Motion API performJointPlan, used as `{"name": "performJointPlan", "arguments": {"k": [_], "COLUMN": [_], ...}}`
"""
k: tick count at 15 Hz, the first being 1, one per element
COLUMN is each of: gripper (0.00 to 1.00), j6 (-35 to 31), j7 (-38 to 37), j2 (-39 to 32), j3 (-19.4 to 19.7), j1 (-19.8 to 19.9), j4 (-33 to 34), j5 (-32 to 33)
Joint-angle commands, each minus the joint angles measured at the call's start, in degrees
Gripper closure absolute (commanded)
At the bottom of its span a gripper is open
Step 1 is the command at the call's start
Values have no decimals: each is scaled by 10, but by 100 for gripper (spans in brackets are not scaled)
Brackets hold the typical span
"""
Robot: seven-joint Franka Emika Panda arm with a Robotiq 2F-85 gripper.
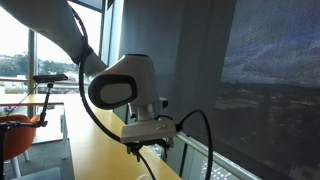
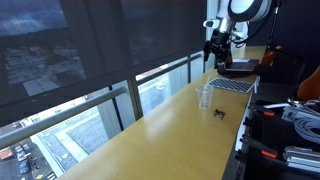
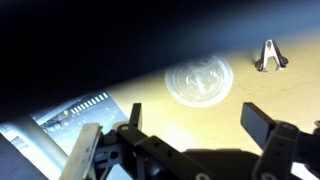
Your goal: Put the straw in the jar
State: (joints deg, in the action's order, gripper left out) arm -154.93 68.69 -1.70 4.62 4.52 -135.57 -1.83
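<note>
A clear jar (image 2: 204,97) stands upright on the long wooden table (image 2: 170,135); in the wrist view it shows from above (image 3: 200,80). My gripper (image 3: 198,118) is open and empty, high above the table, with the jar just beyond its fingertips. It also shows in both exterior views (image 2: 215,57) (image 1: 150,146), hanging from the white arm. No straw shows in any view.
A small black clip-like object (image 2: 220,112) (image 3: 268,57) lies on the table close to the jar. An open laptop (image 2: 235,84) (image 3: 70,117) sits past the jar near the robot base. Dark window blinds and a railing (image 2: 120,95) run along the table's far side.
</note>
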Motion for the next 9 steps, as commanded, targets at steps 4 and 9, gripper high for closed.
{"name": "performJointPlan", "arguments": {"k": [4,9], "gripper": [0,0], "j6": [1,1], "j7": [-105,-115], "j2": [8,10], "j3": [-2,-2], "j1": [0,0], "j4": [6,7], "j5": [33,35]}}
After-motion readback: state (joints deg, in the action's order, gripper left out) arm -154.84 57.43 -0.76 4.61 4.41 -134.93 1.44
